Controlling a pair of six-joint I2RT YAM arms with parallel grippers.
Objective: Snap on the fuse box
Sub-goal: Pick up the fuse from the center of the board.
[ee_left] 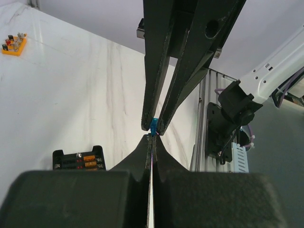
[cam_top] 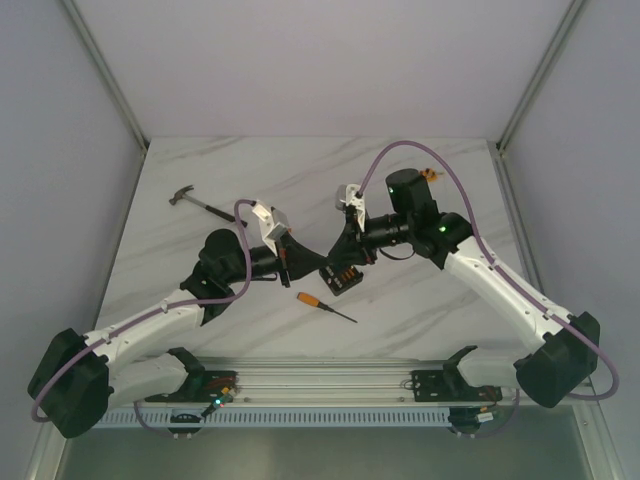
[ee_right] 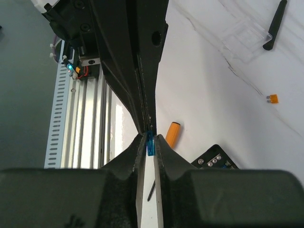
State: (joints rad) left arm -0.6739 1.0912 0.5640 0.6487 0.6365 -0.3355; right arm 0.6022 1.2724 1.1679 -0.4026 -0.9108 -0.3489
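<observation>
The fuse box (cam_top: 340, 278) is seen lying flat on the bench (cam_top: 300, 170), about midway between the left and right edges and nearer the near edge than the far one. Its top face, set with orange and dark fuses, is turned upward. It is apart from both grippers, which are met tip to tip above the bench just beside it.

The left gripper (ee_left: 151, 137) is pressed fully together, with no gap seen between its fingers. The right gripper (ee_right: 149, 138) is clamped on a small blue fuse (ee_right: 150, 144), which is pinched between its fingertips and held clear of the bench. The fuse's other end is met by the tips of the left gripper; whether it is also gripped there cannot be told.

A screwdriver (cam_top: 325, 305) with an orange handle is laid between the fuse box and the near edge. A hammer (cam_top: 200, 203) is laid toward the left edge, in the far half. A small orange block (ee_left: 13, 43) carrying tiny fuses is set toward the far right corner. In the right wrist view a clear plastic piece (ee_right: 244, 40) and a loose orange fuse (ee_right: 272, 99) are seen on the bench beyond the fuse box.
</observation>
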